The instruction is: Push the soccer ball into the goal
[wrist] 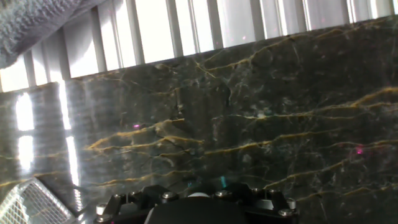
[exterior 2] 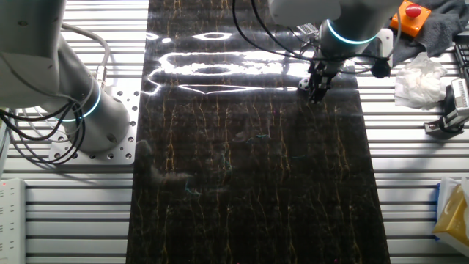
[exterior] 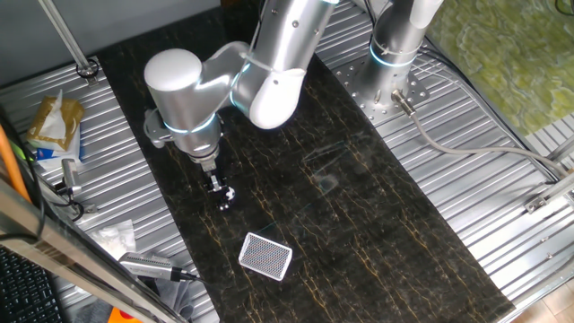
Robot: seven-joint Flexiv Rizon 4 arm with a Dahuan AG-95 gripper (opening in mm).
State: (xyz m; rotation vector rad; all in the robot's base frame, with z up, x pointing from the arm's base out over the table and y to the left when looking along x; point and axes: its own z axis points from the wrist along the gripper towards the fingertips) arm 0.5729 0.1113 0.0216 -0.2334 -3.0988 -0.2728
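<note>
Your tool [exterior: 218, 186] hangs low over the dark marble table [exterior: 359, 206], and the soccer ball [exterior: 228, 195] sits right at its tip, touching or nearly so. The fingers are spread. The goal [exterior: 265, 256] lies flat, near, just beyond the ball.

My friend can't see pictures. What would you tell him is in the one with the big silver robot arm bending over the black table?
A big silver robot arm reaches down so its small black pincer is right beside a tiny black-and-white soccer ball on a dark marble-patterned tabletop. A small white-rimmed goal with grey mesh netting lies flat just beyond the ball.
</note>
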